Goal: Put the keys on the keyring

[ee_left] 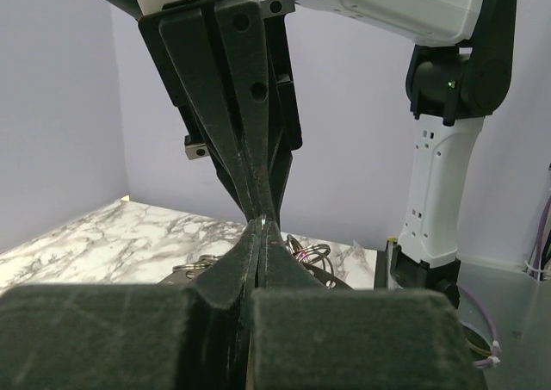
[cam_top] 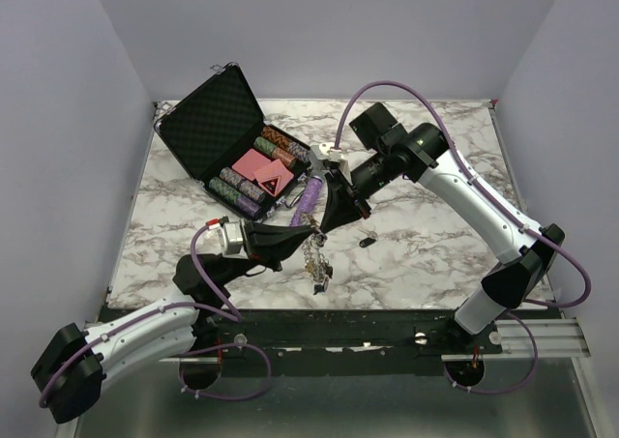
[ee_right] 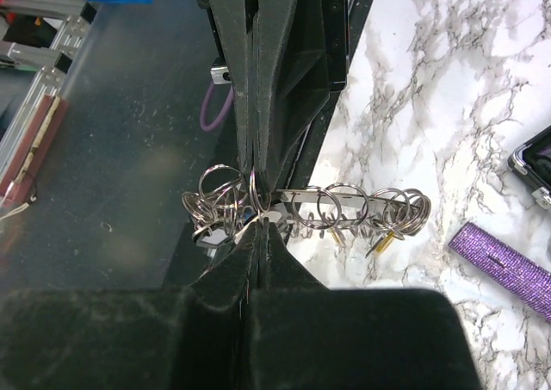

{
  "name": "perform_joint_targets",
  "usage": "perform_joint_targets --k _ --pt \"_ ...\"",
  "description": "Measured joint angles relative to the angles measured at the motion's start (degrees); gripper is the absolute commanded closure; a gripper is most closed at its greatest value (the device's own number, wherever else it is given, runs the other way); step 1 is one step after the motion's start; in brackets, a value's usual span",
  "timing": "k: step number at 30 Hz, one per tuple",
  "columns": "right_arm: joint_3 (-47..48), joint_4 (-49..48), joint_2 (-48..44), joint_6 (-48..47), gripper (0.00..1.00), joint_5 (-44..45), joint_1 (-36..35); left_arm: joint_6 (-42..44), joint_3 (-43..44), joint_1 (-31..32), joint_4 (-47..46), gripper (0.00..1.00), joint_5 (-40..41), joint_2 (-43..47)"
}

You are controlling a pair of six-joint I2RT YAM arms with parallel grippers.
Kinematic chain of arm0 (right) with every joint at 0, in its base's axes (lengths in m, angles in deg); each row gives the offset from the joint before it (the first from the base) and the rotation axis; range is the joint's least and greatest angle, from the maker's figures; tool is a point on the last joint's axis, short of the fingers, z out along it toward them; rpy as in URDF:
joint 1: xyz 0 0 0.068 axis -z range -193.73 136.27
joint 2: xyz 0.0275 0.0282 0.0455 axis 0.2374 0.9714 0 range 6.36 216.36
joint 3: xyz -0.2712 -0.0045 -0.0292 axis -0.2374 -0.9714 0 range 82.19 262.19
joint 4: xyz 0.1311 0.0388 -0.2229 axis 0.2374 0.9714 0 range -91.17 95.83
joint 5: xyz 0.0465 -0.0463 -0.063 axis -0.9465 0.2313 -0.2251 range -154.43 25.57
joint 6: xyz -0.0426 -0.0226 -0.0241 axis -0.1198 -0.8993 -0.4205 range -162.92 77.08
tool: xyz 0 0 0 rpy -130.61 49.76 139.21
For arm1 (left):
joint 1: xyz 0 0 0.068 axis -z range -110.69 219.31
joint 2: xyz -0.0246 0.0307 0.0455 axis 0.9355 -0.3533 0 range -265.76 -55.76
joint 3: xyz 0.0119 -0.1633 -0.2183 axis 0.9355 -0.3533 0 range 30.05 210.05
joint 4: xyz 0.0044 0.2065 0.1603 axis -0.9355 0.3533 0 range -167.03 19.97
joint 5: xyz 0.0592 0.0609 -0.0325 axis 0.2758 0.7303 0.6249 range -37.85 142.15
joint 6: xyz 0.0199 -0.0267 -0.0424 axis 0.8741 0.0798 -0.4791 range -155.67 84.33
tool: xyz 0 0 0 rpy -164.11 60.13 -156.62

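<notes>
Top external view gives the marble surface point(cam_top: 435, 254) nearly whole, though both arms cross its middle and cover the spot where their tips meet. The open black case point(cam_top: 208, 119) stands at the far left, its foam-lined lid tilted back; its tray holds rows of striped chips point(cam_top: 280, 148) laid on their sides and pink cards point(cam_top: 256, 164) between them. A purple glittery tube point(cam_top: 309, 198) lies just beside the case, its near end at the left arm's fingers in that view. The left gripper point(cam_top: 309, 232) reaches in from the left and the right gripper point(cam_top: 320, 226) from the far right, tip to tip above the near middle of the surface. The left gripper is clenched on the keyring point(cam_top: 315, 260), which hangs from the pinch and trails toward the near edge, its long axis running far to near in that view. The right gripper is clenched at the same spot, but what sits between its pads cannot be made out: both wrist views show dark fingers pressed together there. From the right wrist the keyring appears edge-on as a band stretching across the picture, small split rings and the keys point(ee_right: 383, 235) bunched along it, its left end over the dark ledge and its right end over marble; individual keys are hard to separate. One black-headed key point(cam_top: 368, 240) lies loose on the surface near the grippers, to their right.
</notes>
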Motion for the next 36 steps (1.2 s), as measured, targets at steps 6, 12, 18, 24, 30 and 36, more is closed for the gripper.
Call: perform_joint_targets --k 6,12,18,24,30,36 --pt "-1.0 -0.1 0.0 0.7 1.0 -0.3 0.0 -0.7 -0.2 0.0 -2.3 1.0 0.0 -1.6" --pt "-2.4 -0.8 0.0 1.6 1.0 -0.6 0.0 -1.8 -0.2 0.0 -6.2 1.0 0.0 -4.3" --pt "-3.3 -1.7 0.0 3.4 0.75 -0.6 0.0 -2.6 -0.2 -0.1 -7.0 1.0 0.0 -5.2" --pt "-2.3 -2.5 0.0 4.1 0.62 0.1 -0.1 -2.8 -0.5 -0.3 -7.6 1.0 0.0 -4.7" --pt "-1.8 -2.6 -0.8 2.8 0.57 1.5 -0.2 -2.7 -2.9 -0.3 -5.4 1.0 0.0 -0.5" --pt "-1.4 -2.1 -1.3 0.7 0.55 2.7 -0.2 -2.1 -4.7 -0.3 -1.3 1.0 0.0 4.4"
